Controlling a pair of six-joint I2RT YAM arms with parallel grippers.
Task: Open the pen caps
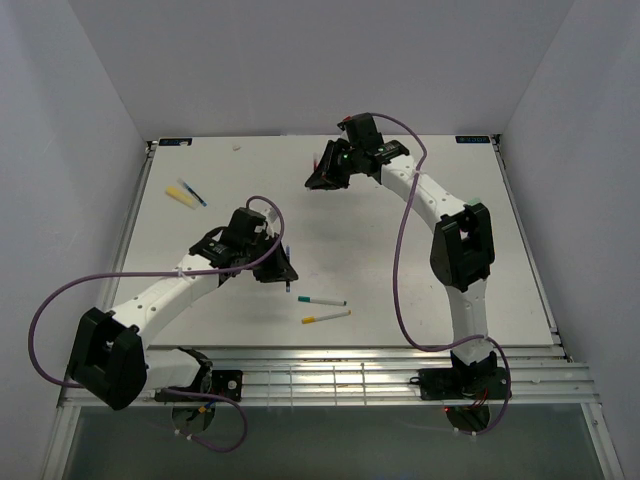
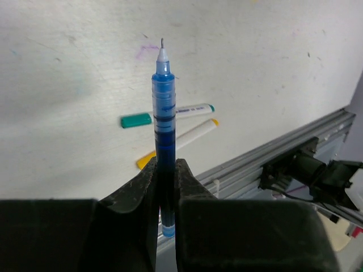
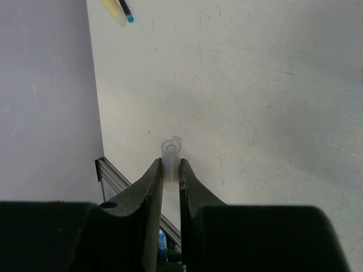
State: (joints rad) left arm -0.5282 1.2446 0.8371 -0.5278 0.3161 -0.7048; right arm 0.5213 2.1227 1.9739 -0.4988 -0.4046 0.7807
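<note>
- Left wrist view: left fingers [image 2: 142, 187] clamped on blue pen [image 2: 164, 113], nib bare ahead of the fingertips. Cap location?
- Clear cap [image 3: 171, 156] pinched between right fingers [image 3: 148, 192], protruding past their tips, well apart from the pen. Separation judged complete.
- Next action?
- Hold both grips firm. Lower each piece onto bare worktop [image 2: 272, 68] before releasing; avoid nib contact. Steer clear of green-capped pen [image 2: 193, 109] and yellow-capped pen [image 2: 190, 135] behind the nib, both capped.
</note>
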